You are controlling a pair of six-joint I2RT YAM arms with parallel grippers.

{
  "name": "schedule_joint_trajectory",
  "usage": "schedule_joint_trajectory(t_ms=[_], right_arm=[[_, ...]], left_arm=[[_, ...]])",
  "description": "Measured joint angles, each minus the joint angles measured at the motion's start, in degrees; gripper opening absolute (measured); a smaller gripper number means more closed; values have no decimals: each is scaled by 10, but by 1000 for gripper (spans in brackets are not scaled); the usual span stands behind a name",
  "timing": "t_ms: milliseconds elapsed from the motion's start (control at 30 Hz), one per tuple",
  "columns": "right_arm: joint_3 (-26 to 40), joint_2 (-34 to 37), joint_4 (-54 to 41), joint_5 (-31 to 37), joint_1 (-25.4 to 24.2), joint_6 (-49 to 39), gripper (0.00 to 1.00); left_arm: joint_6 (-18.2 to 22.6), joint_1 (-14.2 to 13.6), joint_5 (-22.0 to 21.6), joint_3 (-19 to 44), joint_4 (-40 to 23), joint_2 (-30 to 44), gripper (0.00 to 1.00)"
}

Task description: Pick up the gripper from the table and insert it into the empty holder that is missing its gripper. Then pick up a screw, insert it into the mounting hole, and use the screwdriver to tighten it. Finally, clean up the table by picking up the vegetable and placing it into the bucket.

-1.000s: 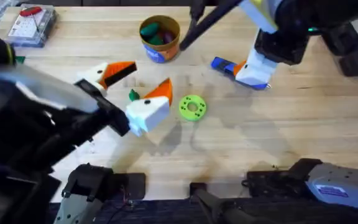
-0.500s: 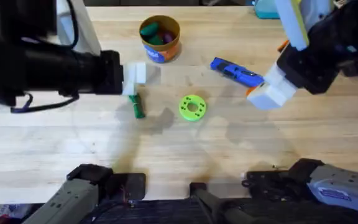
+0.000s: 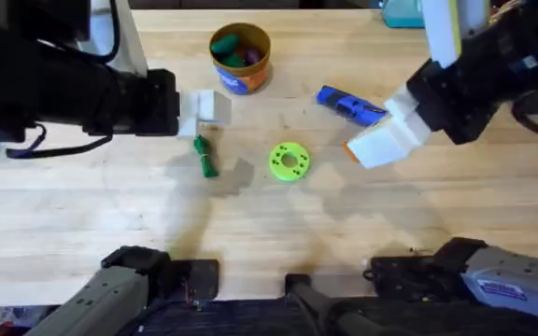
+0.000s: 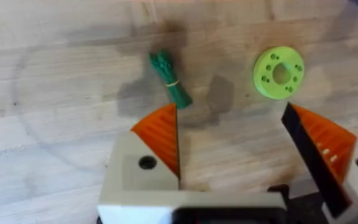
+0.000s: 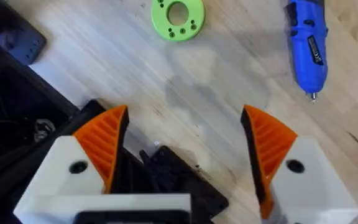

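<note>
Having swung my left gripper (image 4: pixel 232 162) above the dark-green vegetable (image 3: pixel 205 157) lying beside the lime disc (image 3: pixel 290 161), both my grippers splayed and empty, I judge cleanup into the bucket (image 3: pixel 240 58) comes next.

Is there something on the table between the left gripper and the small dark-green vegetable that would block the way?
Nothing visible does. In the left wrist view, the left gripper is open above bare wood, and the vegetable lies just ahead of its fingers. The green disc sits off to one side.
</note>
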Motion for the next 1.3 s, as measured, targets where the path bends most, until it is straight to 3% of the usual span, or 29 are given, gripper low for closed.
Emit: schedule_joint_trajectory(t_ms=[133, 233, 367, 467, 1300], right_arm=[[0, 0, 6, -5, -8, 14, 995], [0, 0, 7, -7, -9, 20, 995], [0, 0, 6, -9, -9, 22, 995], [0, 0, 6, -9, -9, 22, 995], [0, 0, 6, -9, -9, 22, 995]], left_arm=[[0, 0, -17, -2, -33, 0, 986], [-7, 0, -41, -23, -25, 3, 986], [-42, 0, -83, -102, 27, 12, 986], [-57, 0, -91, -160, 90, 18, 986], [-57, 0, -91, -160, 90, 18, 986]])
